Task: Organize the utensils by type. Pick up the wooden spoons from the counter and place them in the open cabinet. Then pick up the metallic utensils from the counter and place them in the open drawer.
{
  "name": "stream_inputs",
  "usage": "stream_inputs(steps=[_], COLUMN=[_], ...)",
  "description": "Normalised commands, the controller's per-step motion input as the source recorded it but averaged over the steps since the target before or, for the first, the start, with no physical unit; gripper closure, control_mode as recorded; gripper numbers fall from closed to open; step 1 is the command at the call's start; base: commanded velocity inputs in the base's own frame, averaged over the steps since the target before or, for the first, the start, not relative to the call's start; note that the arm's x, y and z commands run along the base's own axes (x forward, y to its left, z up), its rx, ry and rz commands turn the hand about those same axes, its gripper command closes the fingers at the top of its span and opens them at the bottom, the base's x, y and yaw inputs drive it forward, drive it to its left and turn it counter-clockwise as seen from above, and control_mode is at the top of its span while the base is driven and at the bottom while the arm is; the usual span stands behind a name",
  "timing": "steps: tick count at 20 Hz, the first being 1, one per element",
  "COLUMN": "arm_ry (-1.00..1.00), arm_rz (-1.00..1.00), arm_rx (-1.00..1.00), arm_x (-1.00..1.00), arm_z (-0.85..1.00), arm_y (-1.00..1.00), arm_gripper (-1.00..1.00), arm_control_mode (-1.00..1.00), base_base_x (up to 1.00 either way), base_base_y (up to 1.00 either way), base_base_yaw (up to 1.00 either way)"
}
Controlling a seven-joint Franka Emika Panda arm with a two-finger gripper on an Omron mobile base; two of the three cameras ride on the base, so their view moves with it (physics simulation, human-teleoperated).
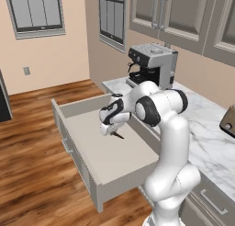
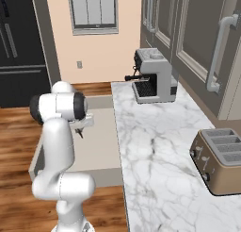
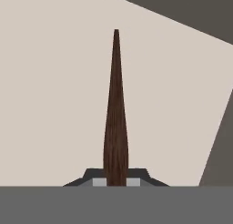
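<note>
Your gripper (image 1: 114,131) hung over the open drawer (image 1: 110,158), pinching a dark handle (image 3: 115,114) that stuck out sideways above the drawer's bottom — utensil not yet released.

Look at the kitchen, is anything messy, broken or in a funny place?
Nothing is spilled or broken. The slim dark brown tapered utensil is pinched in the end effector above the big pale beige open drawer, not lying in it. The silver coffee machine and tan toaster stand upright.
</note>
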Motion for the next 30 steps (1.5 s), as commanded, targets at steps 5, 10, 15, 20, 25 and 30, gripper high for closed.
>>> stream_inputs(steps=[5, 10, 15, 20, 25, 30], arm_ry=[0.02, -0.01, 0.0, -0.07, -0.14, -0.16], arm_rz=[0.0, 0.0, 0.0, 0.0, 0.0, 0.0], arm_rx=[-0.07, -0.02, 0.0, 0.0, 0.0, 0.0], arm_x=[0.53, 0.27, 0.21, 0.04, 0.0, 0.0], arm_z=[-0.51, -0.78, -0.7, -0.7, -0.62, -0.36], arm_y=[0.0, 0.0, 0.0, 0.0, 0.0, 0.0], arm_gripper=[1.0, 1.0, 1.0, 1.0, 1.0, 1.0], arm_control_mode=[-1.0, -1.0, -1.0, -1.0, -1.0, -1.0], base_base_x=[0.0, 0.0, 0.0, 0.0, 0.0, 0.0], base_base_y=[0.0, 0.0, 0.0, 0.0, 0.0, 0.0], base_base_yaw=[0.0, 0.0, 0.0, 0.0, 0.0, 0.0])
